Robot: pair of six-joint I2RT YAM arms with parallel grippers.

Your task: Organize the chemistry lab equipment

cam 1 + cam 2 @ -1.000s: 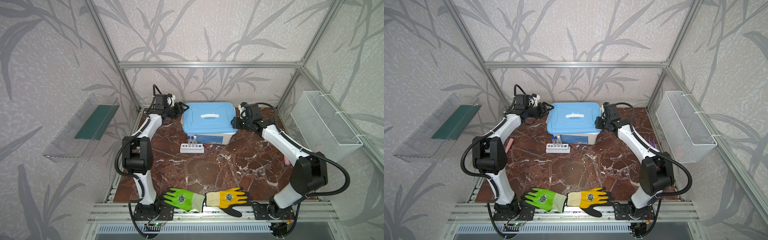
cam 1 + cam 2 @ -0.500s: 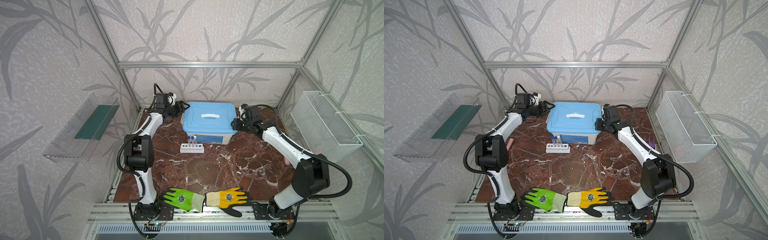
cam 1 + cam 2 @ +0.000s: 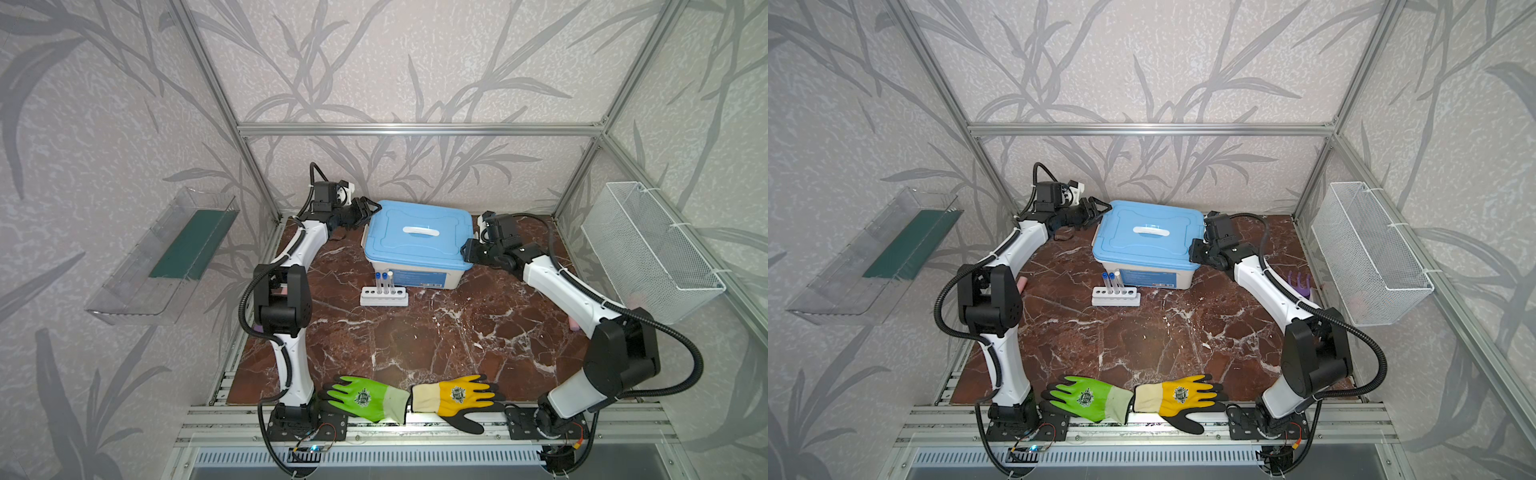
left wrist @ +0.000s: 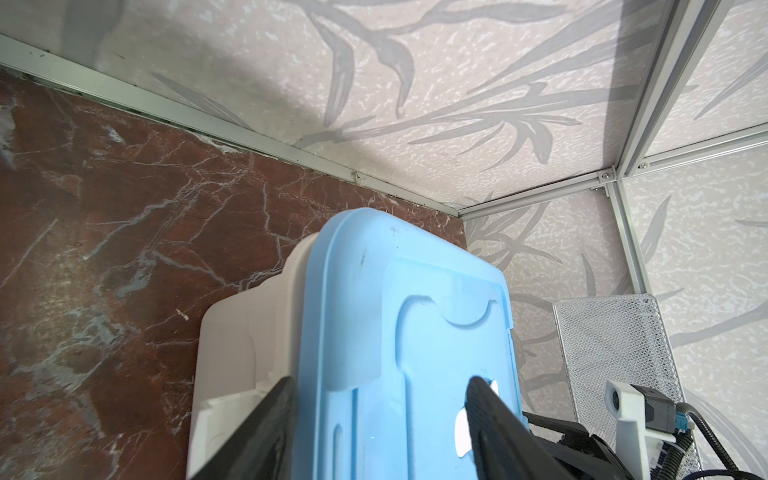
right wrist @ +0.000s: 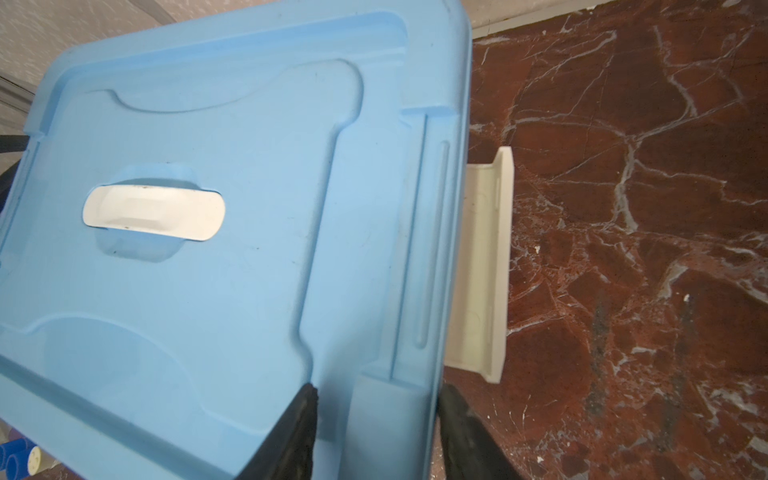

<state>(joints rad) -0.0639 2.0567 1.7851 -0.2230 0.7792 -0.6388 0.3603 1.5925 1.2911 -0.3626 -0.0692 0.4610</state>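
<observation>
- Step in hand, as we judge it: lift the blue lid (image 3: 417, 245) off the white box (image 3: 415, 277) with both arms, so that equipment can go inside.
- Left gripper (image 3: 370, 209): jaws spread, with the lid's rim between them. In the wrist view one of the fingers (image 4: 266, 424) sits outside the rim by the box wall and the other lies over the lid's top. We cannot tell whether the pads press.
- Right gripper (image 3: 465, 251): jaws spread at the opposite rim, either side of a raised tab. One finger is over the lid and the other is just beyond its edge. We cannot tell contact here either.
- The white latch (image 5: 486, 266) lies just past the outer right finger, folded out from the box. That side looks released. We cannot make out the latch by the left jaws.
- Task's things: the white rack (image 3: 384, 298) holds capped test tubes (image 3: 384, 283) upright. It stands between the two pairs of jaws but well forward of them, near the box's front wall. Other items are in view, such as the gloves at the front.
- Method: seat both rims deep between the pads and close evenly. Raise both sides together and level, because thin plastic will likely flex and a one-sided pull could jam it.
- Risk: a dragged box may knock the rack.
</observation>
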